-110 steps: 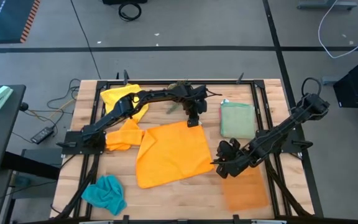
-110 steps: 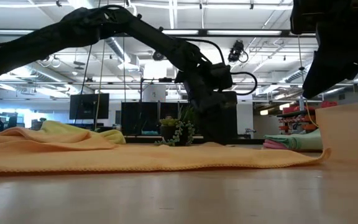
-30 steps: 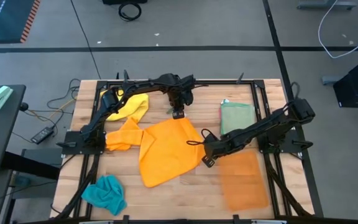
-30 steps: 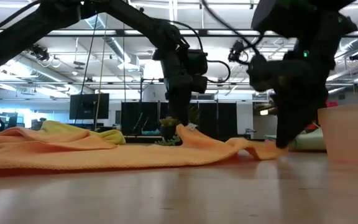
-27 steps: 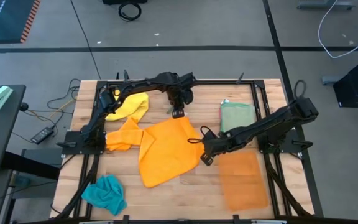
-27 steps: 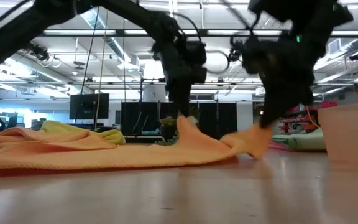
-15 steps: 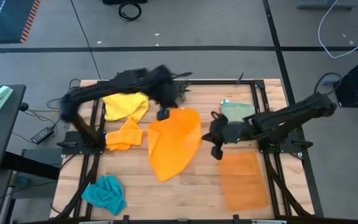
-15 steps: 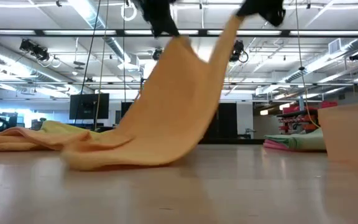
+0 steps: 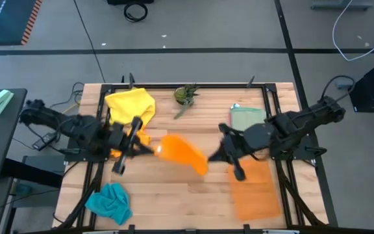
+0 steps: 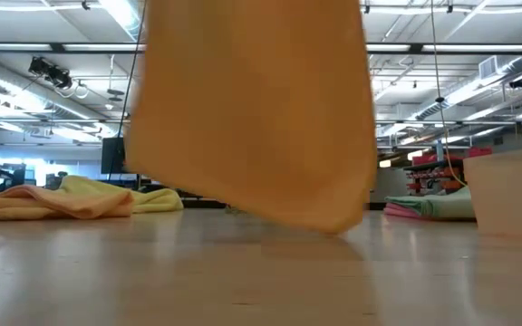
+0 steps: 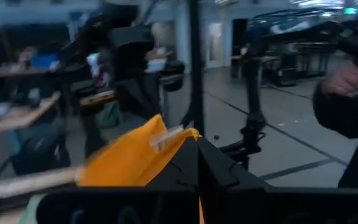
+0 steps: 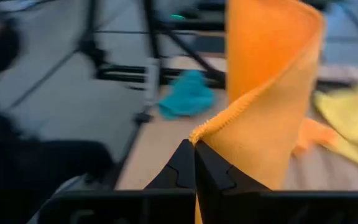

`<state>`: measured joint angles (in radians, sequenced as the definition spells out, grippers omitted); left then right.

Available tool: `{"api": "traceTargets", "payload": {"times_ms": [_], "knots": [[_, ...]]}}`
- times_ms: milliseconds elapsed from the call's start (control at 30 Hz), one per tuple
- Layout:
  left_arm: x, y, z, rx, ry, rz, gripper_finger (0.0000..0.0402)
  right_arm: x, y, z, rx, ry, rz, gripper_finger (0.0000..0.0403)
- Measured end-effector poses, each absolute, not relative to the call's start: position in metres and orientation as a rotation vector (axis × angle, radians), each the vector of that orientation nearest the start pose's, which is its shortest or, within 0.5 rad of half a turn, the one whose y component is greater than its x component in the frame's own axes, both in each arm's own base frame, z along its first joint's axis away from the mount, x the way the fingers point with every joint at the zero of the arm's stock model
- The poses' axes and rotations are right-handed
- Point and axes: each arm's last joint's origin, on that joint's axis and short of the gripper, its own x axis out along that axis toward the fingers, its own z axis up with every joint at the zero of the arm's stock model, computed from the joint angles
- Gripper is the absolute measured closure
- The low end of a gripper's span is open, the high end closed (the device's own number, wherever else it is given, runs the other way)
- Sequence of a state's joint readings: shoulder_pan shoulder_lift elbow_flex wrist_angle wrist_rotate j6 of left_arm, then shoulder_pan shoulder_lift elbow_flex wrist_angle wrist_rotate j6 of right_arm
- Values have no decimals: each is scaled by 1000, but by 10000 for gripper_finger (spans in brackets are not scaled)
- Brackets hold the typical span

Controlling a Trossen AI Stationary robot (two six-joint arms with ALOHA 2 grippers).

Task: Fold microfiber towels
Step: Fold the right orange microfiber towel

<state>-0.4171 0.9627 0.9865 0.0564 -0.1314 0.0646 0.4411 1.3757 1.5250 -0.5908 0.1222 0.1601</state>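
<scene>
The wooden table [image 9: 174, 195] filled the middle of the high view, ringed by grey floor. An orange towel [image 9: 182, 152] hung above its centre, lifted clear of the wood — in the low view it blocked the upper middle. The left gripper [image 9: 147, 149] pinched one corner, the right gripper [image 9: 214, 156] another, both clamped tight. A yellow towel [image 9: 130, 104] lay upper left, a teal towel [image 9: 110, 201] lower left, a pale green towel [image 9: 247, 119] partly hidden behind the right arm, and a translucent box [image 9: 256, 192] lower right.
</scene>
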Motion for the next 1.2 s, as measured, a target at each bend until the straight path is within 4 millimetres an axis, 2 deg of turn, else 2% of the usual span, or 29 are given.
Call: {"api": "traceTargets", "payload": {"times_ms": [133, 267, 367, 467, 533, 600, 733, 833, 900, 1067, 1133, 1200], "knots": [[184, -120, 394, 120, -137, -360, 401, 255, 147, 440, -30, 383, 473, 403], [179, -152, 401, 211, -173, -395, 401, 241, 163, 466, -95, 287, 567, 403], [178, -164, 415, 255, -201, -328, 401, 232, 159, 481, -124, 249, 539, 403], [184, -164, 410, 301, -132, -202, 398, 232, 143, 478, -153, 318, 422, 403], [192, -156, 400, 338, -33, -140, 398, 239, 131, 463, -165, 415, 332, 403], [204, -147, 383, 325, 83, -90, 400, 251, 120, 439, -173, 515, 257, 403], [225, -122, 330, 327, 272, 27, 398, 274, 90, 369, -198, 742, 120, 403], [232, -95, 291, 335, 382, 147, 399, 279, 59, 322, -218, 890, -41, 403], [229, -77, 269, 359, 455, 207, 399, 278, 40, 299, -238, 963, -158, 403], [221, -41, 230, 395, 578, 314, 397, 274, 1, 261, -223, 1056, -311, 403], [220, -33, 220, 365, 596, 297, 398, 272, -7, 251, -196, 1073, -337, 403], [219, -31, 212, 311, 590, 248, 398, 270, -6, 243, -178, 1080, -327, 403]]}}
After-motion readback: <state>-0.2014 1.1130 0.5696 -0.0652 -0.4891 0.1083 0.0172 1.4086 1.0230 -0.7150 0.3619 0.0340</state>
